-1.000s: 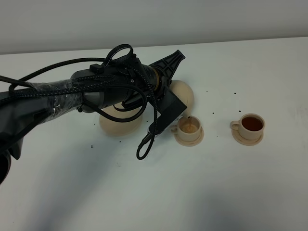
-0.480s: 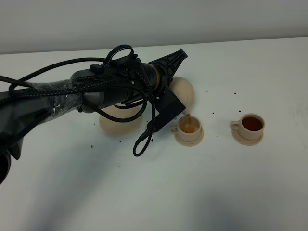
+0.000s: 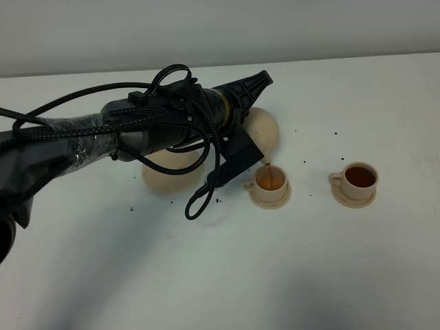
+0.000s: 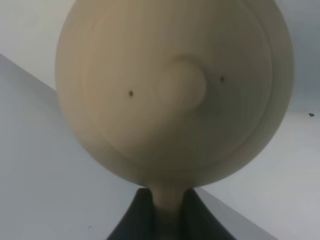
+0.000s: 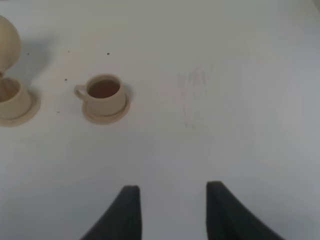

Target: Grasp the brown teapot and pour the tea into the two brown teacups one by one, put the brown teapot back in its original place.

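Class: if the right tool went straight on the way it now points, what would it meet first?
Probably only the bare table, though depth is unclear. The open right tool aims past the filled teacup, which sits off to one side.

Teapot [image 4: 170, 90] & teacups [image 3: 269, 180] [image 3: 360, 177]: smooth matt tan ceramic. Table [image 3: 289, 275]: smooth matt white. Arm cables [image 3: 48, 130]: black braided sleeving.

white table [image 3: 289, 275], pale grey wall [image 3: 275, 27]
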Motion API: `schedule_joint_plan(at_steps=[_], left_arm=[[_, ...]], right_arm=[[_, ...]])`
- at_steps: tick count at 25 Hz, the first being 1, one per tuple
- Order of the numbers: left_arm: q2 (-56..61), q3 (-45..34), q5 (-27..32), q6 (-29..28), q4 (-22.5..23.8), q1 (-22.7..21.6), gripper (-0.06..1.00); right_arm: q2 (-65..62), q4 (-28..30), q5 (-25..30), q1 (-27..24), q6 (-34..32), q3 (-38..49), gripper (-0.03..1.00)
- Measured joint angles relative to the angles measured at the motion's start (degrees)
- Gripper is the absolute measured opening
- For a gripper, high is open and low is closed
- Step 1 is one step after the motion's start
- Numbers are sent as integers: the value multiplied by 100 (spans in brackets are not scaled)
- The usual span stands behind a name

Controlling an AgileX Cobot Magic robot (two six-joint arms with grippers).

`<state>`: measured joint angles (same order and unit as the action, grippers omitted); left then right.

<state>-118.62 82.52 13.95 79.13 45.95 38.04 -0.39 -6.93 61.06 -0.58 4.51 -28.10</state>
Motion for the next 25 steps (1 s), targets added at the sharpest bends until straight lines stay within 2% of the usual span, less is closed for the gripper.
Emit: schedule_joint_plan(at_steps=[25], left_arm=[[0,0,-274,677,-10,0,15]], right_arm=[[0,0,0,0,0,0,34]])
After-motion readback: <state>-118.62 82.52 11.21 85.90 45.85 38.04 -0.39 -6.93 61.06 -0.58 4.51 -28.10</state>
